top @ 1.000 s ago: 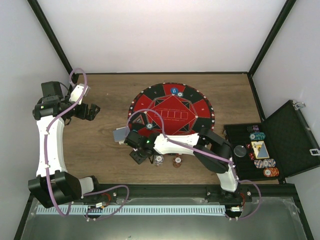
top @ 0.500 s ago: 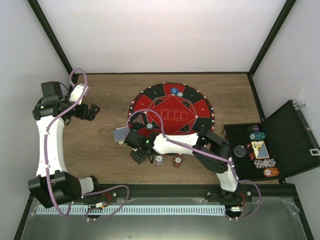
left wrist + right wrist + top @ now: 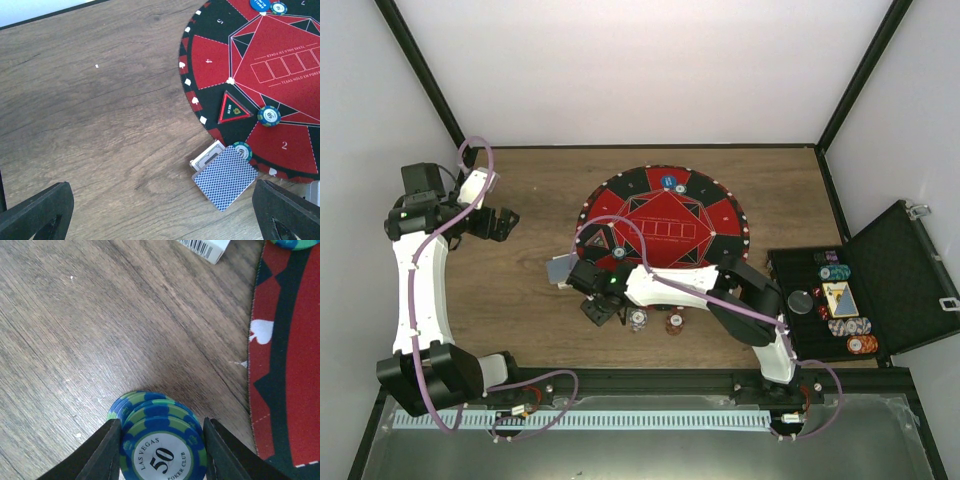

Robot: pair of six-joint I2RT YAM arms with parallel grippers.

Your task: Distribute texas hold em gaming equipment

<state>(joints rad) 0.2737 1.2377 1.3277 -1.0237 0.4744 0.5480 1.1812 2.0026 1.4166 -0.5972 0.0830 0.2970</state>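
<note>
In the right wrist view a leaning stack of blue-and-green poker chips [image 3: 150,412] marked 50 rests on the wood just off the mat's edge. My right gripper [image 3: 162,452] is shut on it, one finger against each side. From above, that gripper [image 3: 598,308] is low at the mat's near-left rim. A blue-backed deck of playing cards [image 3: 226,177] lies beside the mat with a teal chip [image 3: 242,150] at its corner. Another teal chip [image 3: 269,115] sits on the mat. My left gripper [image 3: 505,222] hangs open over bare wood at far left, holding nothing.
The round red-and-black mat [image 3: 665,225] fills the table's middle, with a blue button disc [image 3: 668,181] at its far rim. Two small chip stacks [image 3: 638,321] [image 3: 674,324] stand near the front edge. The open black case [image 3: 840,300] with more chips lies at right.
The right gripper's jaws have narrowed onto the blue-and-green chip stack. Both arms have otherwise stayed put.
</note>
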